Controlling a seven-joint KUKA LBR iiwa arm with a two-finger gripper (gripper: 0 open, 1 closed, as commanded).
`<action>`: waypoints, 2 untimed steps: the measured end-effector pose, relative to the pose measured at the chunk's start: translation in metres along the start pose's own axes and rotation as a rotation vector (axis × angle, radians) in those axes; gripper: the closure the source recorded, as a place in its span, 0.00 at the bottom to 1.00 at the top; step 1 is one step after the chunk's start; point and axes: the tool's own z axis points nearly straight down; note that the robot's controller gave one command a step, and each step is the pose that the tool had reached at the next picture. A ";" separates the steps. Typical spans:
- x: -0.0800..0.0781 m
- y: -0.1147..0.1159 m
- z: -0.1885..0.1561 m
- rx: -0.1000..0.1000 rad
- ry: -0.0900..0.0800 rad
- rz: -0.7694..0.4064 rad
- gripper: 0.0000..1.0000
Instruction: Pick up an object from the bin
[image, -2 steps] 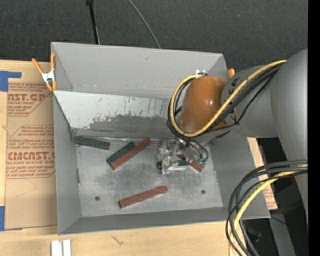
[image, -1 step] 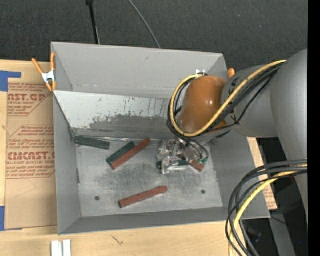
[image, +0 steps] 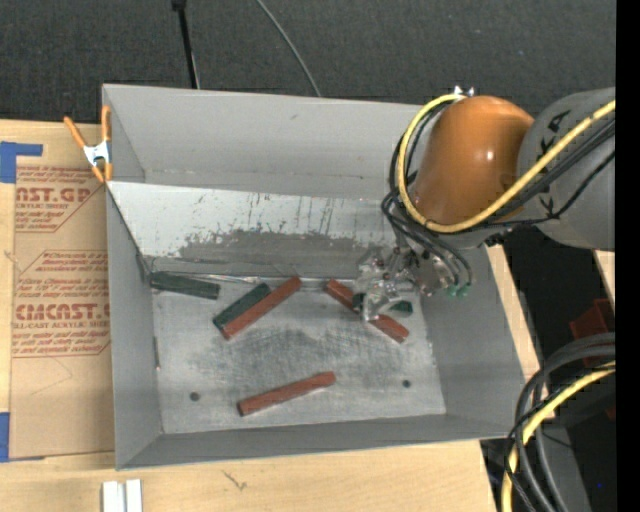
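While low, jaws amid red bars (image: 340, 293)

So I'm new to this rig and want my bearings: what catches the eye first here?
The arm's glossy orange cover looms over the right of the grey bin, with the gripper down among short red-brown bars on the floor's right side. Next, a long red-brown bar lies alone near the front, and a dark green bar lies at the left by the back wall.
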 end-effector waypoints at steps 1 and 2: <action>0.000 0.000 0.000 0.000 0.000 0.000 1.00; 0.016 -0.055 -0.122 0.001 -0.003 -0.446 1.00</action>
